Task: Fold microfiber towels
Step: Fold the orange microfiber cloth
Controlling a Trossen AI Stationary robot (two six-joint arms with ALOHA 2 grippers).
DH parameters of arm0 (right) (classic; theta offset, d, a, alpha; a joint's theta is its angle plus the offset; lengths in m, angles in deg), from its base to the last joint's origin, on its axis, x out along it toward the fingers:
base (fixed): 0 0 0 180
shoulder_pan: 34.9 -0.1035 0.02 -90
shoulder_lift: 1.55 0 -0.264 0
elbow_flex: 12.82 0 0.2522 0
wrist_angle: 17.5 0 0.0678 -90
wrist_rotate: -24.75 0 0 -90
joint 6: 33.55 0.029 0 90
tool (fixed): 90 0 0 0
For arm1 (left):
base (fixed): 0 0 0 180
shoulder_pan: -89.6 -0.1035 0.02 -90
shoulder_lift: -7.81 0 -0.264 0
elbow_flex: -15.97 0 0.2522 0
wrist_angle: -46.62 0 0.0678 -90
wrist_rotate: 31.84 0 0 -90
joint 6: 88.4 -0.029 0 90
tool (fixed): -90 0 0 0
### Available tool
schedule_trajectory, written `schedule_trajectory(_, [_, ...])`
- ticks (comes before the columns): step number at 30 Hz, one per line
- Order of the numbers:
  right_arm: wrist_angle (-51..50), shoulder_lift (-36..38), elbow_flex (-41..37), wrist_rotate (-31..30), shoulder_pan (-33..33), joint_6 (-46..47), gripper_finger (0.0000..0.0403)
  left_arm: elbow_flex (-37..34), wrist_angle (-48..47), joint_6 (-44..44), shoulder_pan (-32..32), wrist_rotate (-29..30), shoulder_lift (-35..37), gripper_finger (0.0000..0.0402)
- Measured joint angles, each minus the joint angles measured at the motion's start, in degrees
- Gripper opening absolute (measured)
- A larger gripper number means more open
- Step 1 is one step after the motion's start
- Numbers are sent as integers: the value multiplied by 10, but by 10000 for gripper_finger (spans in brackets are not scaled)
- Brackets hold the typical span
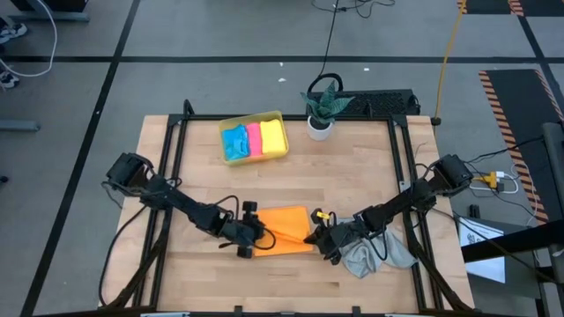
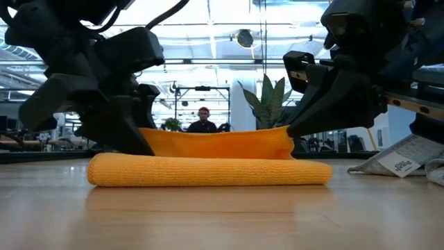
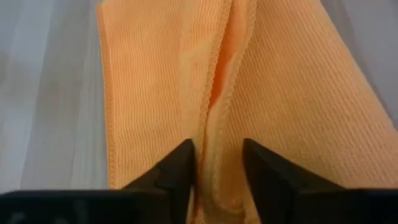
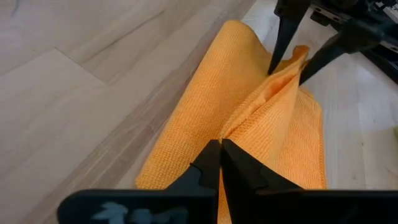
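On the tabletop, front centre: orange towel, ribbed microfibre with stitched hem, partly folded, one raised fold strung between both hands. Left hand straddles that fold, fingers part closed on it. Right hand clamped tight on its other end. Crumpled grey towel beside right hand. Tray behind holds blue, pink, yellow towels; plant beside it.
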Motion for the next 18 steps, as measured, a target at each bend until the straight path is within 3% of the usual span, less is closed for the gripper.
schedule_trajectory(4, [0, 0, 0, -1, 0, 0, 2, 0, 0, -3, 8, 3, 0, 68])
schedule_trajectory(7, [1, 0, 0, -21, -1, 14, 2, 0, 0, 3, 18, 38, 0, 17])
schedule_trajectory(14, [8, 36, 0, -131, -1, 76, 2, 0, 0, 12, 52, 106, 21, 18])
schedule_trajectory(18, [13, 70, 0, -139, 4, 97, 2, 0, -1, 12, 69, 157, 44, 6])
